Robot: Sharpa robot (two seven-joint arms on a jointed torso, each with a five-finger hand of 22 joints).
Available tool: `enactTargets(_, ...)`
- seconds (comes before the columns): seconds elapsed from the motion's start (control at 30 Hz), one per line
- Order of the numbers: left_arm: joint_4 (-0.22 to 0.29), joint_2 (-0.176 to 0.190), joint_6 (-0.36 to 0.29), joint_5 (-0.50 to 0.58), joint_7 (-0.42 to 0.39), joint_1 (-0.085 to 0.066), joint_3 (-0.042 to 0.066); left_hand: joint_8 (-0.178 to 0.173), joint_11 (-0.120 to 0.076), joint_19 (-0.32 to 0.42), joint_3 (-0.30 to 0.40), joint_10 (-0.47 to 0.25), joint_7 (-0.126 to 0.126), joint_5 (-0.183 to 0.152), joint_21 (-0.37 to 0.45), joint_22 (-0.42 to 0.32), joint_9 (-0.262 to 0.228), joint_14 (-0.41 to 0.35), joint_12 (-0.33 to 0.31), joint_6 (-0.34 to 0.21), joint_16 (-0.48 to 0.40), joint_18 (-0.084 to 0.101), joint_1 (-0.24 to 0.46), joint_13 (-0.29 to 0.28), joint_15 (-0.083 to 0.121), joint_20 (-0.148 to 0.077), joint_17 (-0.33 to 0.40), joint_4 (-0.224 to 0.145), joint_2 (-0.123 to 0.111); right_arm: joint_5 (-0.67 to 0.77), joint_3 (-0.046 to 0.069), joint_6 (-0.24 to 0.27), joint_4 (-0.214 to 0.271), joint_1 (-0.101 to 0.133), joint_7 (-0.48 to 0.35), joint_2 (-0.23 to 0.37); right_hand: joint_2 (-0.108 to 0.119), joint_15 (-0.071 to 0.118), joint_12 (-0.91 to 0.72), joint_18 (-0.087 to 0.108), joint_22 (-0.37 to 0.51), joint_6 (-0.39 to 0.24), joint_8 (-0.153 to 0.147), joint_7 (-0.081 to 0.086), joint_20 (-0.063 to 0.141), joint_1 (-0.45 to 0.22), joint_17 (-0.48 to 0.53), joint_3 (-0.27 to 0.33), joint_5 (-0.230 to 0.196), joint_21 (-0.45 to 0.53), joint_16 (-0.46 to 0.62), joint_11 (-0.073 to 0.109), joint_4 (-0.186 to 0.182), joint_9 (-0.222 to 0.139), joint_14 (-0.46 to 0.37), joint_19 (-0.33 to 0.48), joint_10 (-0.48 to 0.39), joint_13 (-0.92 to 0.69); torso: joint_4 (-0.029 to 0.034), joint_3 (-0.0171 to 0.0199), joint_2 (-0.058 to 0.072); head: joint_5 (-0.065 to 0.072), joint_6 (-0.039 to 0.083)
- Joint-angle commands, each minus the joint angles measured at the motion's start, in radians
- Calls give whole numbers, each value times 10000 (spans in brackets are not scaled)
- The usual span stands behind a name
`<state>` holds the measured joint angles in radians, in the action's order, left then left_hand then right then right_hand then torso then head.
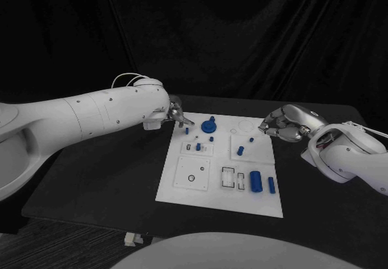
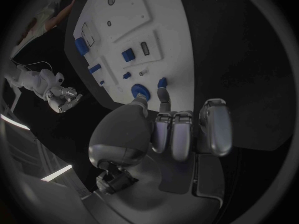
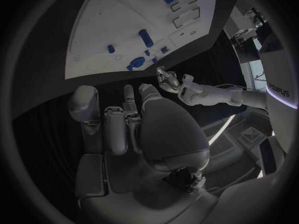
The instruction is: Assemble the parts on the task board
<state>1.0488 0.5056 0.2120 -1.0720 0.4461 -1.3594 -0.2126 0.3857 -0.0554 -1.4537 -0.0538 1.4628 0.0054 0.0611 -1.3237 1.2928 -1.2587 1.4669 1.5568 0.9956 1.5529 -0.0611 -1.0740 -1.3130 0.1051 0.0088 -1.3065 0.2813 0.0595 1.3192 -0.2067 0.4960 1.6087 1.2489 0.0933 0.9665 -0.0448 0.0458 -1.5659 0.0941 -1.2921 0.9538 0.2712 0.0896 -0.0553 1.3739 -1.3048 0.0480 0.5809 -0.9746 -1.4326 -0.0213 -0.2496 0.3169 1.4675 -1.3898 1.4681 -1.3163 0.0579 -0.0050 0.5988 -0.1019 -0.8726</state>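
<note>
Both hands at the board's (image 1: pixel 184 190) far edge.
I see left hand (image 1: pixel 176 115) and right hand (image 1: pixel 285 124) curled, holding nothing.

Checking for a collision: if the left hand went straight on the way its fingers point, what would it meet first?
Probably the small blue peg at the task board's far left corner; the left hand points toward it, though depth is unclear.
</note>
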Motion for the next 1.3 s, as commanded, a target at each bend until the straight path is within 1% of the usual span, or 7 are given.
enactTargets(0.03,-97,-80,251,-15,119,54,9,296,-81,-277,-522,1080,-17,-119,63,2073,-304,1039,140,230,179,71,154,-2578,40,-41,-2643,63,59,10,7,57,-1,-23,26,-5,-3,104,-49,147,-1339,44,168,-22,25,156,-1208,-266,198,-45,4,106,-33,149,671,-35,1027,-2545,0,-8,9,3,0)
enactTargets(0.37,-321,-228,254,-471,157,130,10,401,-86,-248,-568,1080,-19,-117,106,2059,-462,1039,140,129,179,61,120,-2578,49,-50,-2643,50,39,9,7,34,-9,-23,46,-9,-2,105,-49,148,-1338,44,167,-24,26,156,-1195,-268,199,-39,16,108,-33,150,669,-34,1027,-2545,0,-5,5,-14,0)
enactTargets(0.5,-411,-302,296,-535,151,163,10,422,-83,-233,-571,1080,-13,-114,131,2051,-509,1039,140,74,179,56,101,-2578,46,-50,-2643,42,50,9,7,26,-14,-24,52,-8,2,107,-49,151,-1334,40,166,-25,27,157,-1185,-271,201,-24,25,110,-34,150,667,-31,1027,-2545,1,1,2,11,0)
enactTargets(0.73,-546,-443,414,-560,99,214,10,478,-51,-178,-485,1080,21,-44,216,2026,-656,1039,140,-147,179,39,-122,-2578,17,-29,-2643,-39,145,9,7,15,-22,-24,61,-13,2,107,-49,151,-1334,40,166,-25,27,157,-1185,-271,201,-24,25,110,-34,150,667,-31,1027,-2545,-4,6,-5,-1,0)
enactTargets(0.9,-678,-562,506,-564,46,253,11,433,-7,-105,-461,1080,69,-13,360,1985,-672,1039,140,-321,179,11,-193,-2578,-20,-1,-2643,-44,167,9,7,1,-30,-24,70,-18,2,107,-49,151,-1334,40,166,-25,27,157,-1185,-271,201,-24,25,110,-34,150,667,-31,1027,-2545,3,3,-3,2,0)
enactTargets(1.03,-797,-649,515,-565,5,279,11,305,50,-62,-480,1080,135,-19,415,1970,-625,1039,140,-505,179,1,-197,-2578,-69,40,-2643,-17,151,9,7,-12,-23,-24,81,-6,4,109,-49,154,-1331,38,164,-28,28,161,-1168,-279,205,-11,41,112,-33,150,664,-29,1027,-2545,0,3,-1,15,0)
enactTargets(1.3,-919,-700,560,-566,27,299,12,271,68,-36,-494,1065,152,-38,463,1957,-610,1039,116,-538,179,-9,-185,-2558,-85,54,-2643,-4,142,9,7,-26,-24,-24,93,0,4,109,-49,154,-1331,38,164,-28,28,161,-1168,-279,205,-11,41,112,-33,150,664,-29,1027,-2545,-3,2,0,14,0)
